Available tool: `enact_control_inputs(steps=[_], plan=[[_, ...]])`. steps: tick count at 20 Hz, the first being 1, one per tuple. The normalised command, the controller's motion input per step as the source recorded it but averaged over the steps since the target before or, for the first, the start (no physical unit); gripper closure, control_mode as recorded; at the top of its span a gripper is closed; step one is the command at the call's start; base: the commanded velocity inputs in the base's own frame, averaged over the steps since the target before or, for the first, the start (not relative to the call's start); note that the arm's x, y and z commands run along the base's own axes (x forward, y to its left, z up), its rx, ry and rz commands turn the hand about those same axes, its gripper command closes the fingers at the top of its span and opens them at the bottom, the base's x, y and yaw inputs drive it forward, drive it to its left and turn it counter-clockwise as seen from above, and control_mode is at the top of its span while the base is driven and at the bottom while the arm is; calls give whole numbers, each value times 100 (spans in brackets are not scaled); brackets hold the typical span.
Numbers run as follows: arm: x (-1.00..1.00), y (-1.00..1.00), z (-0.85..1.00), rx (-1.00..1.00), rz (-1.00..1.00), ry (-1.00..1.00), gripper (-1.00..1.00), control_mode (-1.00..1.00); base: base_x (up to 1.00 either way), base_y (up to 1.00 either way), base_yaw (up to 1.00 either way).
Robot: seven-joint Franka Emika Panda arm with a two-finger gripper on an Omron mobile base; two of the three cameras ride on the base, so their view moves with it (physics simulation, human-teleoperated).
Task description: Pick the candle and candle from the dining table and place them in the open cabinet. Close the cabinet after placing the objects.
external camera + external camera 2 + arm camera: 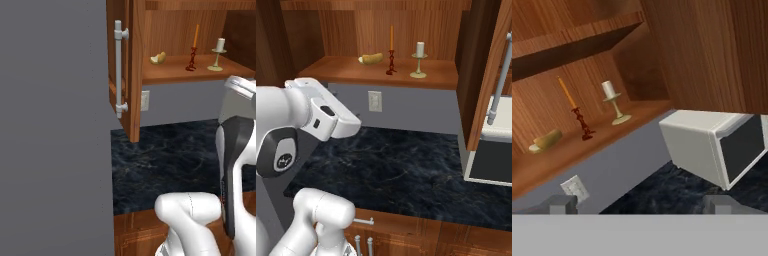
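Fingers [562,204] stand wide apart, empty, over the dark worktop [396,165]. On the open cabinet [376,75] shelf, left to right: yellow fruit [371,59], orange taper candle [391,50], cream candle [419,50] on its stand; white microwave [712,145] at right.

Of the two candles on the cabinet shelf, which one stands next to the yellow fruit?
The orange taper candle in the dark red holder. It stands between the yellow fruit and the short cream candle, which sits on a pale stemmed holder on its far side.
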Motion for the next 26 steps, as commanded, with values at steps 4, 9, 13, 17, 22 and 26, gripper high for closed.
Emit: enact_control_inputs(steps=[4, 9, 13, 17, 22, 26], plan=[[-23, 55, -21, -7, 6, 0, -100, -100, 0, 0, 0], [-12, 58, -16, -9, 4, 0, -100, -100, 0, 0, 0], [-20, 53, -12, -8, 4, 0, -100, -100, 0, 0, 0], [-33, 50, -11, -7, 5, 0, -100, -100, 0, 0, 0], [-34, 44, -16, -7, 8, 0, -100, -100, 0, 0, 0], [-44, 29, -19, -7, 11, 0, -100, -100, 0, 0, 0]])
